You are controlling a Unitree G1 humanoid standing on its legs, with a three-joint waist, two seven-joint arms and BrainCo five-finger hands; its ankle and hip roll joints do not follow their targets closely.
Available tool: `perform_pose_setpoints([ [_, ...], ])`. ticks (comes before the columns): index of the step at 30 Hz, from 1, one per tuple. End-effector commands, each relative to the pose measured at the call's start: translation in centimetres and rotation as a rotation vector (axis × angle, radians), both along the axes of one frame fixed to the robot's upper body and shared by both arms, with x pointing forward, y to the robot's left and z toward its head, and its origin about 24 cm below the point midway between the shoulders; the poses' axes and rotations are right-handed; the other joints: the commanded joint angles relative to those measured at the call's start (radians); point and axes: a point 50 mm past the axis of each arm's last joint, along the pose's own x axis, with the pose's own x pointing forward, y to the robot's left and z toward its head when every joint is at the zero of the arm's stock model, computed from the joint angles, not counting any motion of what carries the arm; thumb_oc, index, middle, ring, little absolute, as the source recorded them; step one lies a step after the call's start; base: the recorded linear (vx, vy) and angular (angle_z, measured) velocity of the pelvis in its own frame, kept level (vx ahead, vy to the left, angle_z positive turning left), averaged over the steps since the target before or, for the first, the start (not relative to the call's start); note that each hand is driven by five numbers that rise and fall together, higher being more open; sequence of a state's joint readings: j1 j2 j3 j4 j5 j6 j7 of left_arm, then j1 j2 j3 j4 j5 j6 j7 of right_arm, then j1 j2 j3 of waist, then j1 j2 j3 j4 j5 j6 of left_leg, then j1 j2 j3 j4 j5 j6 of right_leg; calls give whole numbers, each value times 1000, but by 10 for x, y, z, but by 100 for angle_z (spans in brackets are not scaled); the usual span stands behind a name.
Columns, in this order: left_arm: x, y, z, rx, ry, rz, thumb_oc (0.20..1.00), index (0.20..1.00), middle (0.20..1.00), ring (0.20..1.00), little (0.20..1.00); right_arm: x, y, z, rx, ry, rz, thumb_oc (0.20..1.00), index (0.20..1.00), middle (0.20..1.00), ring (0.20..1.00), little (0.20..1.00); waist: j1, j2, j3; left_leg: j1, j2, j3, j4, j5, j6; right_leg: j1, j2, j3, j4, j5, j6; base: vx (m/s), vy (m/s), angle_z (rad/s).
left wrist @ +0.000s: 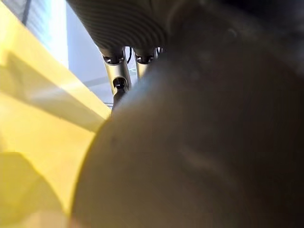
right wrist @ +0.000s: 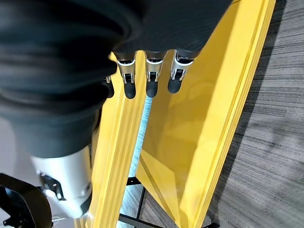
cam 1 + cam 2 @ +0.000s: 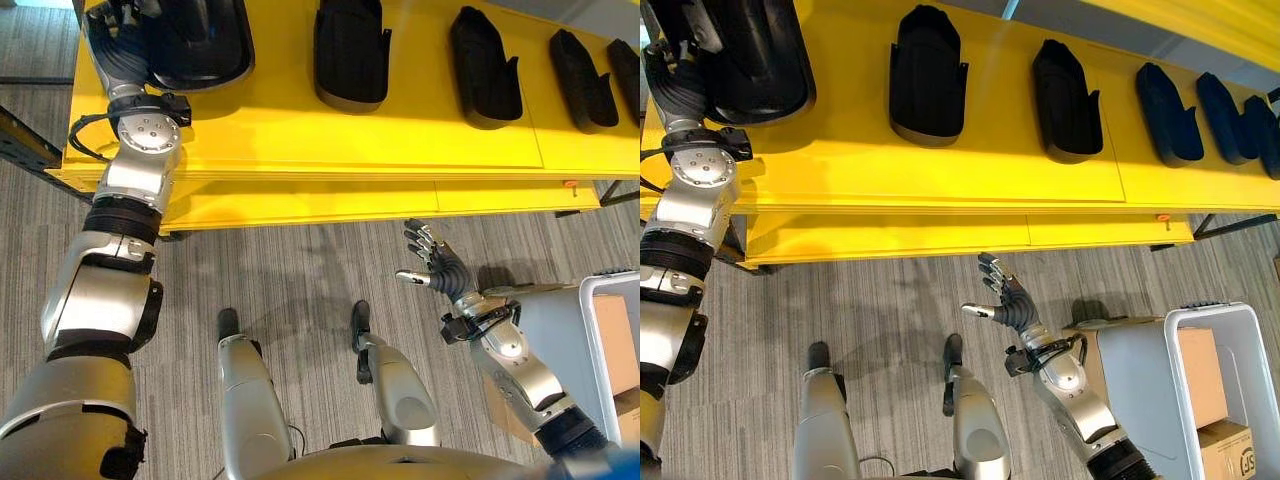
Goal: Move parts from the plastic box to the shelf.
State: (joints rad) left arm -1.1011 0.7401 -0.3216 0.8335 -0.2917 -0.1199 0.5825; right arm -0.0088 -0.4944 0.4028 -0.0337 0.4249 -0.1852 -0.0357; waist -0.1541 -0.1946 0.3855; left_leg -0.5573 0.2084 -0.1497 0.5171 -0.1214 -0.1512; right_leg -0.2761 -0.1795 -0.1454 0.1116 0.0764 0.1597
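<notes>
On the yellow shelf (image 3: 300, 130) sits a row of black parts, all but the biggest lying flat on its top. My left hand (image 3: 115, 30) is up at the left end of the shelf, right by the biggest black part (image 3: 200, 40), the wide rounded one. My left wrist view shows that part (image 1: 199, 142) very close up, dark and curved, with two of my fingers (image 1: 118, 76) poking out past it. Those fingers are curled round the part.

Next along the shelf from the big part is a second part (image 3: 350, 55), then a third part (image 3: 485, 70). More parts (image 3: 580, 80) lie near the right end of the shelf. They do not touch each other.

My right hand (image 3: 437, 265) hangs in the air below the front edge of the shelf, over the grey floor (image 3: 300, 270). Its fingers (image 3: 992, 268) are spread wide and straight, with the thumb held apart, and it holds nothing. In my right wrist view those fingers (image 2: 151, 83) point down the picture, towards the lower shelf.

Low down to the right of the shelf stands the white plastic box (image 3: 1230, 330). Brown cardboard boxes (image 3: 1200, 375) sit inside it. A brown cardboard box (image 3: 1130, 370) stands just beside it on the floor.
</notes>
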Motion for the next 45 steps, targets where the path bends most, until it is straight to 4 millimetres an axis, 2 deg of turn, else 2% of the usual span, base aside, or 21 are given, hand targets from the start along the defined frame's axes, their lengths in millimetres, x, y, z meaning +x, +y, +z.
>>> perform_pose_setpoints([
  [1,-9,8,50,76,-113,22,200,200,200,200,200,2,-14,26,31,-122,-8,1000,1000,1000,1000,1000,-6,18,-40,31,1,73,-124,90,30,-44,-68,34,144,-64,34,0,0,0],
  [8,-8,17,46,82,-63,50,200,200,200,200,200,0,-14,25,33,-116,2,1000,1000,1000,1000,1000,-5,18,-44,16,2,67,-113,87,30,-47,-66,30,141,-63,33,1,0,1],
  [15,-2,26,19,-14,15,54,200,200,200,200,200,2,-13,27,27,-121,14,1000,1000,1000,1000,1000,-4,14,-35,3,0,65,-101,84,31,-54,-63,32,146,-70,26,0,0,0],
  [21,0,31,3,-94,56,52,200,200,200,200,200,2,-14,27,26,-118,8,1000,1000,1000,1000,1000,-8,12,-30,-9,4,63,-91,84,30,-68,-59,34,158,-74,21,0,0,0],
  [31,-2,40,-2,-67,99,98,200,200,200,200,200,1,-17,27,17,-117,14,1000,1000,1000,1000,1000,-14,14,-33,-23,4,64,-79,81,29,-85,-56,40,168,-75,20,0,0,0],
  [32,-3,44,-3,-61,114,113,1000,1000,1000,1000,1000,0,-17,28,16,-119,20,1000,1000,1000,1000,1000,-15,16,-36,-25,5,65,-78,80,29,-90,-56,42,169,-76,20,0,0,0],
  [37,-4,45,3,-43,108,121,1000,1000,1000,1000,1000,-1,-19,28,13,-116,20,1000,1000,1000,1000,1000,-15,18,-39,-31,6,65,-75,79,29,-92,-57,41,170,-75,20,0,-5,-4],
  [45,-13,58,18,-9,82,169,1000,1000,1000,1000,1000,-3,-23,28,12,-113,14,1000,1000,1000,1000,1000,-12,26,-47,-43,6,64,-71,79,28,-96,-58,39,165,-69,23,0,0,0],
])
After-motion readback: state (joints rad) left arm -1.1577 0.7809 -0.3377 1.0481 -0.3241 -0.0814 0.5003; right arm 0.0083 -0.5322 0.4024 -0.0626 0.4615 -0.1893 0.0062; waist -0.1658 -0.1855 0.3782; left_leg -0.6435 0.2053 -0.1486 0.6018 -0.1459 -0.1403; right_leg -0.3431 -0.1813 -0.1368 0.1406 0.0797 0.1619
